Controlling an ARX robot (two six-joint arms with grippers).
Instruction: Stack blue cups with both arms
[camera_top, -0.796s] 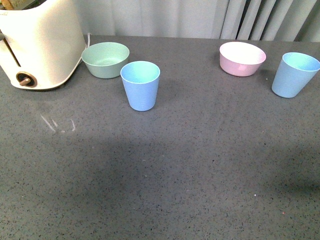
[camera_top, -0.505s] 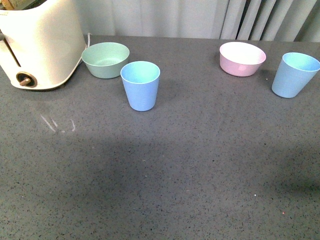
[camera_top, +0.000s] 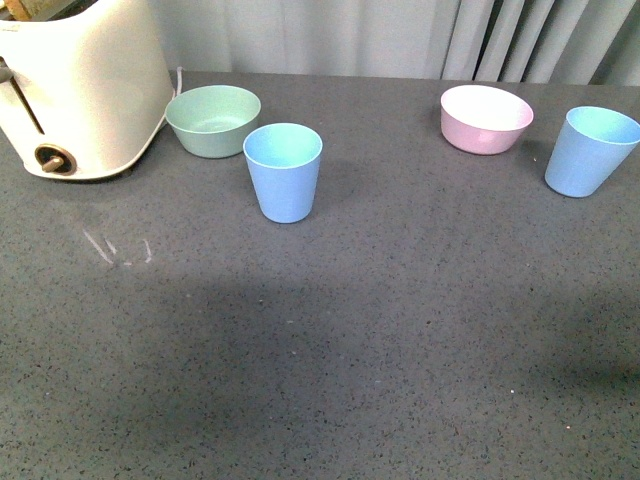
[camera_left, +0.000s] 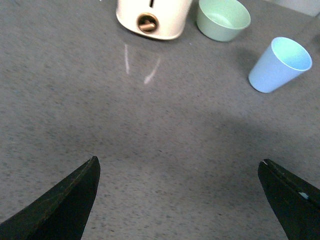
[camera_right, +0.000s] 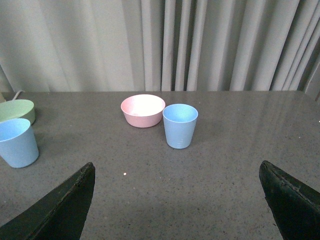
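Observation:
Two light blue cups stand upright and apart on the grey table. One blue cup (camera_top: 284, 172) is left of centre, just in front of the mint-green bowl (camera_top: 212, 120); it also shows in the left wrist view (camera_left: 279, 65) and the right wrist view (camera_right: 17, 142). The other blue cup (camera_top: 590, 151) is at the far right, beside the pink bowl (camera_top: 486, 118); it shows in the right wrist view (camera_right: 180, 126). Neither arm shows in the front view. My left gripper (camera_left: 179, 165) is open and empty above bare table. My right gripper (camera_right: 177, 172) is open and empty, short of the right cup.
A white toaster (camera_top: 75, 85) stands at the back left, next to the mint-green bowl; it shows in the left wrist view (camera_left: 152, 17). A grey curtain (camera_top: 400, 35) hangs behind the table. The table's near half (camera_top: 320, 370) is bare grey surface.
The front view has shifted very slightly; the cups and bowls stand where they were.

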